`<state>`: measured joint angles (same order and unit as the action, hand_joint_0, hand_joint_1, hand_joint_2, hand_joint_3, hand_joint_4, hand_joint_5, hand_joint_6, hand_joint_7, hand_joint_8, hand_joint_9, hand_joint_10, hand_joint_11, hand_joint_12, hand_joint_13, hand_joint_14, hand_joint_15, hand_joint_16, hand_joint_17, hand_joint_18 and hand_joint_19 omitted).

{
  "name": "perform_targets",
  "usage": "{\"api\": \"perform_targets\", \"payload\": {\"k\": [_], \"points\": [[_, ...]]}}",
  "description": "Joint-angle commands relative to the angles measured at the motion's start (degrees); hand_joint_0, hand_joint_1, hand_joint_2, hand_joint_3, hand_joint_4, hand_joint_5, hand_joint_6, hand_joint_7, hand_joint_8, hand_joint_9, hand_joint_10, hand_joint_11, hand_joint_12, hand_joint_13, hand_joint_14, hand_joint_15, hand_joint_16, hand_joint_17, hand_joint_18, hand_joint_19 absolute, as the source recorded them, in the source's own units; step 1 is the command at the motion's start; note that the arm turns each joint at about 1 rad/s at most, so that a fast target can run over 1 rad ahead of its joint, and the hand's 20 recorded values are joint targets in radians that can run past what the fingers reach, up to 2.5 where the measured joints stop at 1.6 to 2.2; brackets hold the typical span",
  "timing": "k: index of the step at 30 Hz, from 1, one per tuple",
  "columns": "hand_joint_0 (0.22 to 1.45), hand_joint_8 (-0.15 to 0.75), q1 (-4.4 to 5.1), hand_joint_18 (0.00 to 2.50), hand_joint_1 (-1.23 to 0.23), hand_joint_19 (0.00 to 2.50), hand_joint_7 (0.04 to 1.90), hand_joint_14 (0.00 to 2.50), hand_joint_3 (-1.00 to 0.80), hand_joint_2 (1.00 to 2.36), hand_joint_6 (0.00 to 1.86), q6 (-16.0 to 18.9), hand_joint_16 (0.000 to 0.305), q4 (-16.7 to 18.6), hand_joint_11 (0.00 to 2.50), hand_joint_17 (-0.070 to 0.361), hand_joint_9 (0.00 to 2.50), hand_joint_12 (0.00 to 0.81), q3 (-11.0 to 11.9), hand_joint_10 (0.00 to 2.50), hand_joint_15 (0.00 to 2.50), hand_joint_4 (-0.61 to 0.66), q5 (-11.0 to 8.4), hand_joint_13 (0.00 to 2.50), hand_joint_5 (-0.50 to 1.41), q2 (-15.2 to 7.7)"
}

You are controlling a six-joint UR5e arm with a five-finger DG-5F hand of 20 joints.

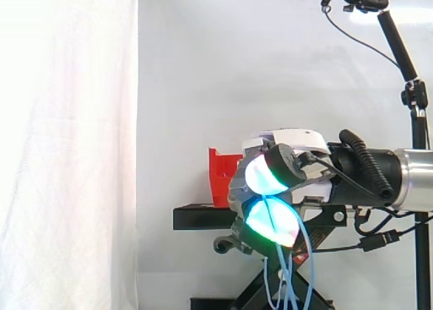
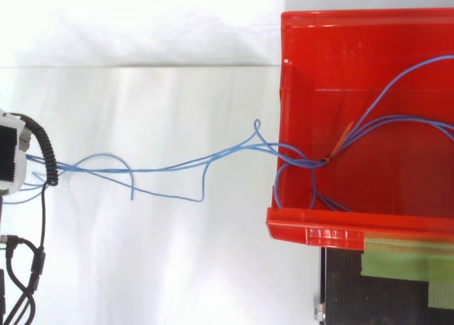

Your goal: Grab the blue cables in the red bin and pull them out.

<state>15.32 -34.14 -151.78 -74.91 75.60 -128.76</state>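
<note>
Blue thin cables [image 2: 316, 162]: your hand [image 1: 274, 188] has them, glowing pads [image 1: 262, 174] curled shut round the strands, slack ends dropping straight down below the palm in the side view. From above, the strands run as one long, near-straight line from the hand's side across the white surface [image 2: 142, 254]. They go over the left wall of the red plastic bin [image 2: 355, 27] to a bunch cinched by a small orange tie [image 2: 344, 137] close to that wall. Past the tie, the tails fan toward the bin's right edge. So the cable axis points from the hand straight at the bin, and the bin lies off to one side of the hand and the arm. My read: pull along that axis, away from the bin. Part of the length is out over the wall; the tied bunch and tails lie inside. Counts: one hand, one bin, one tie, one black stand [image 1: 203, 216] under the bin. Strands: at least three, exact number I can't tell where they overlap.
</note>
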Motion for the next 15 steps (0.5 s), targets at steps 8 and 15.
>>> {"api": "perform_targets", "payload": {"k": [8, 15], "points": [[0.8, 0.249, -0.03, 0.97, -0.92, 1.18, 0.64, 0.27, -1.0, 1.0, 0.6, 0.0, 0.046, -0.71, 1.77, 0.103, 1.15, 0.327, 0.03, 0.98, 1.7, 0.21, 0.07, 1.37, 1.02, 0.0], [0.83, 0.243, 0.06, 0.96, -0.92, 1.19, 0.64, 0.24, -1.0, 1.0, 0.64, 0.0, 0.045, -0.71, 1.76, 0.101, 1.12, 0.326, 0.03, 1.01, 1.72, 0.2, 0.07, 1.37, 0.97, 0.0]]}}
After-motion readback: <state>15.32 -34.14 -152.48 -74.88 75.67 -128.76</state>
